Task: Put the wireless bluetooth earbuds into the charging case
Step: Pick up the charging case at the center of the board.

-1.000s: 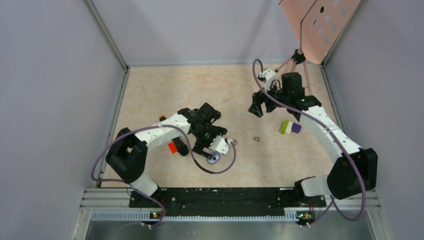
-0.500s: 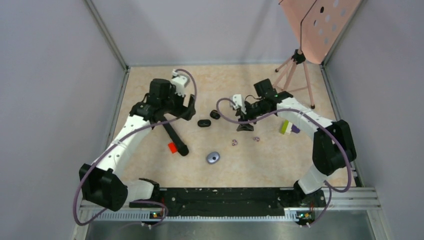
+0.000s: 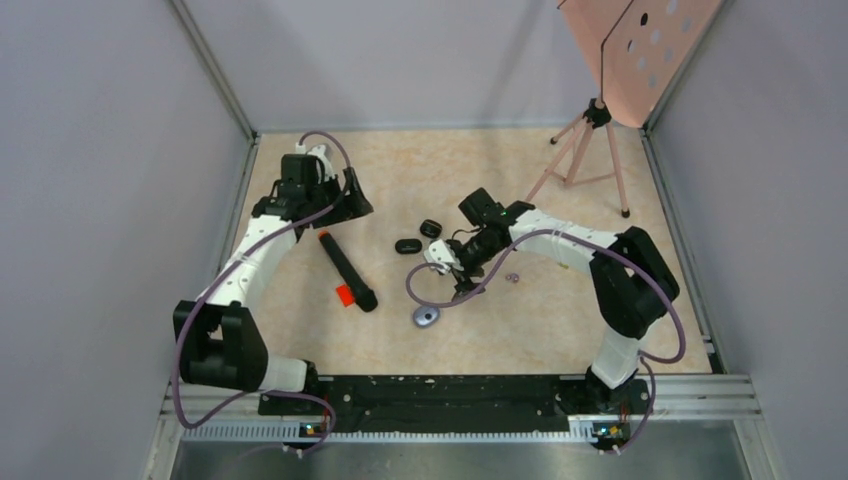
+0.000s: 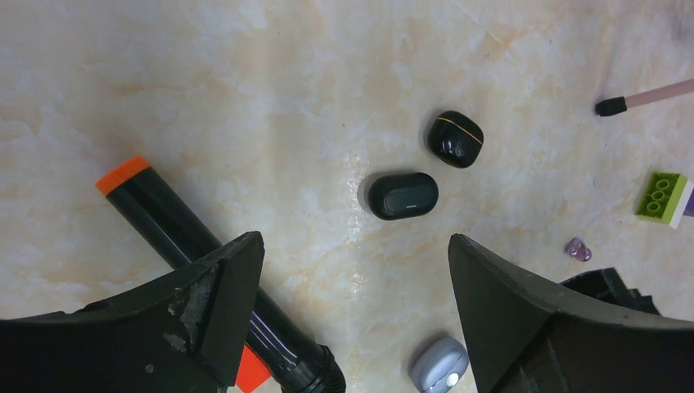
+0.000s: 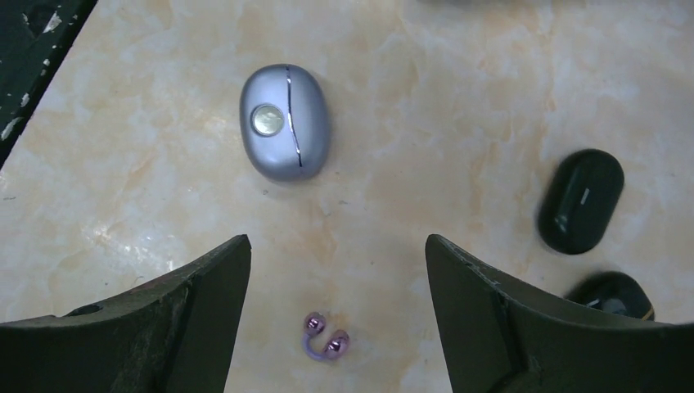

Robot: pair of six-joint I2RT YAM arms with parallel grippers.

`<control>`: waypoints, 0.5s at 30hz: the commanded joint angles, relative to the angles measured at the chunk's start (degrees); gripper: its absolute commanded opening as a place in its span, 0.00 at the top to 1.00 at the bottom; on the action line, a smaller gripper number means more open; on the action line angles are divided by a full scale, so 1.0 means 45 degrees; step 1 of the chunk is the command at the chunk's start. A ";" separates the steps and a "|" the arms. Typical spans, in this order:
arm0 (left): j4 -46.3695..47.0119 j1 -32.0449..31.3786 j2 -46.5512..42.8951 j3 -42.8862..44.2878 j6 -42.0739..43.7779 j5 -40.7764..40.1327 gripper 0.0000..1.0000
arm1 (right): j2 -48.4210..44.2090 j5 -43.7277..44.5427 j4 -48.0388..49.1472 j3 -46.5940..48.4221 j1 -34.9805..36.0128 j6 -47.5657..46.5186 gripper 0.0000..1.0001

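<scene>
The right gripper (image 5: 337, 241) stands wide and holds nothing; in its wrist view the pale purple earbuds (image 5: 325, 342) lie on the table at bottom centre, between its fingers and touching neither. The lilac-grey charging case (image 5: 285, 121) sits above them at upper left of centre, with 2 black cases (image 5: 580, 201) at the right edge. The left gripper (image 4: 355, 239), at upper left of the overhead view, is also wide and empty, with the black cylinder (image 4: 172, 225) at lower left of its view.
</scene>
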 commanded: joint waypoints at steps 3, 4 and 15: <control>0.0580 0.0500 -0.0534 -0.0192 -0.0656 -0.0098 0.12 | 0.0563 -0.0684 0.0019 -0.0390 0.0949 -0.0799 0.23; 0.0543 0.0575 -0.0611 -0.0238 -0.0690 -0.0097 0.13 | 0.0645 -0.0679 0.0026 -0.0425 0.1112 -0.0837 0.23; 0.0352 0.1321 -0.1493 -0.0938 -0.0986 0.0163 0.12 | 0.1776 -0.0222 0.1532 -0.0067 0.2170 0.0483 0.24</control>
